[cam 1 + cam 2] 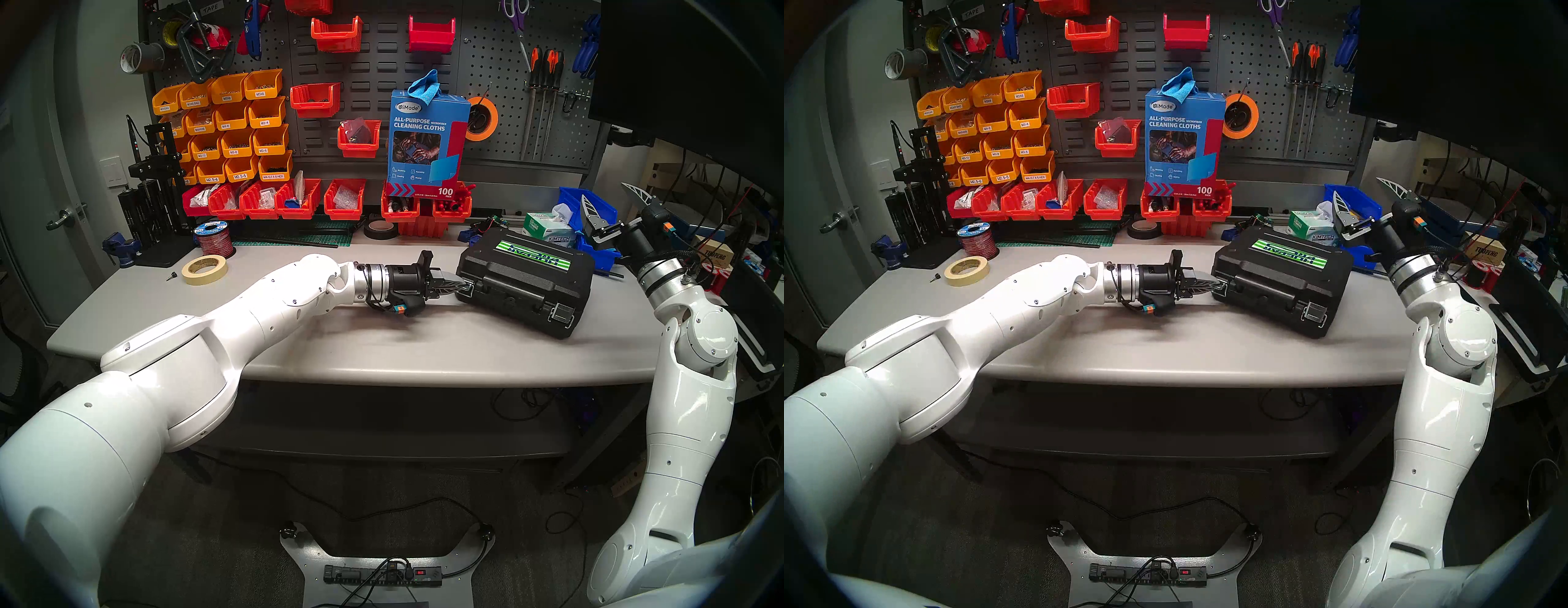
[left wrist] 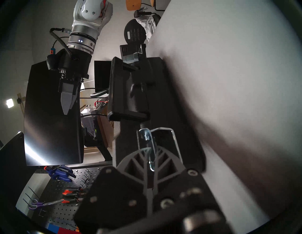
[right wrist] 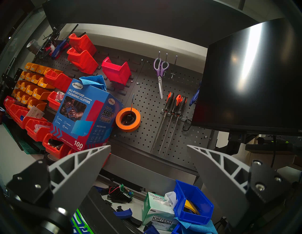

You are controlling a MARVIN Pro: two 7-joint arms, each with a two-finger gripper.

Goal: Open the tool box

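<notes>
The black tool box point(image 1: 526, 271) point(image 1: 1280, 263) lies flat on the grey table point(image 1: 382, 339), right of centre, lid shut and striped sticker up. Its front side, with the black handle point(image 2: 127, 91), faces me. My left gripper point(image 1: 460, 285) point(image 1: 1217, 285) point(image 2: 151, 156) reaches in low from the left. It is shut on the silver latch point(image 2: 150, 147) at the front's left end. A second silver latch point(image 1: 562, 316) sits at the front's right end. My right gripper point(image 1: 604, 191) point(image 3: 147, 146) hangs open beyond the box's right end, holding nothing.
A Kimtech tissue box point(image 1: 547, 231) and blue bins point(image 1: 589, 208) stand just behind the tool box. A tape roll point(image 1: 205, 269) and a wire spool point(image 1: 213, 240) lie at the left. Red bins point(image 1: 292, 199) and a blue cleaning-cloth box point(image 1: 426, 144) line the back.
</notes>
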